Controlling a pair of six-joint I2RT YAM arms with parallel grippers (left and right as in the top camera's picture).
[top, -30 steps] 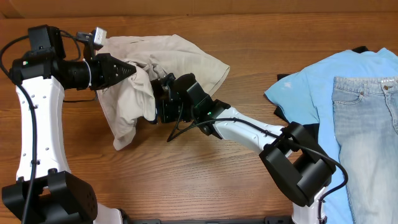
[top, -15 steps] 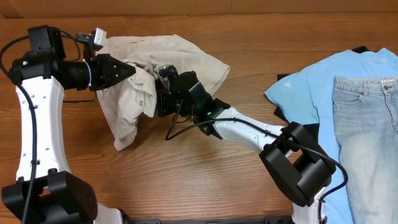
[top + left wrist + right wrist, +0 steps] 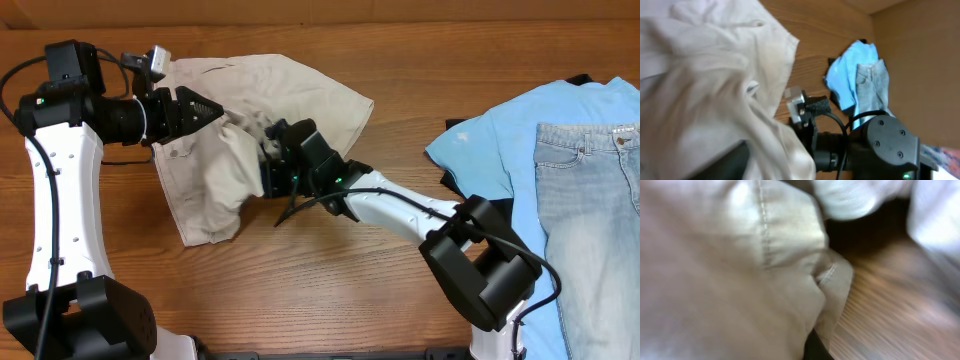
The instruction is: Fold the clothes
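Shorts (image 3: 300, 95) at 11 o'clock on the worktop (image 3: 300, 290) now lie flatter than before. We see the left gripper (image 3: 214, 106) pinching them. Fabric buries the right gripper (image 3: 272, 140), so we cannot tell its state. We judge spreading is progressing.

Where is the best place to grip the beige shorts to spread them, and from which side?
Take the shorts at the loose corner nearest the front edge, coming from the front, low. It lies flat on the table, away from the bunched middle, so it should pull out cleanly.
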